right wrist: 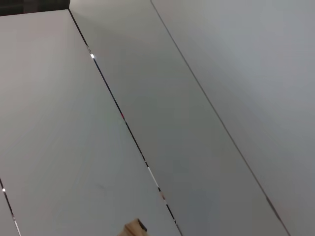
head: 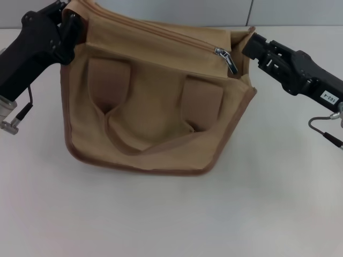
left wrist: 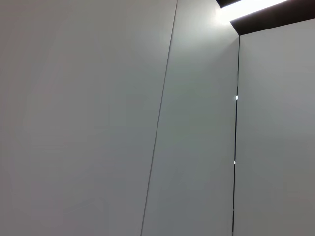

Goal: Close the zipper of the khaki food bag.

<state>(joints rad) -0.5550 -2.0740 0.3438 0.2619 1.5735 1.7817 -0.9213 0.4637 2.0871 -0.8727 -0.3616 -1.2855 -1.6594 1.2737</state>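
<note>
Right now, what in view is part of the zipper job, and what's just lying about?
For the job:
- khaki food bag
- zipper, silver pull tab at its right end
- left gripper at the bag's left corner
- right gripper at its right corner

Lying about:
- nothing else on the white table

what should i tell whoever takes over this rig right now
Left gripper: at the khaki food bag's top corner on the robot's left, apparently holding the fabric.
Right gripper: at the opposite top corner, touching the bag's edge.
The bag stands on the white table, handle straps facing the robot.
The zipper runs across the top; its silver pull tab hangs near the end by the right gripper.
Done: the visible stretch of zipper looks shut.
Left: check the last bit past the tab at the right end, then release. The wrist views show mostly wall panels, with a bit of the bag in the right one.
</note>
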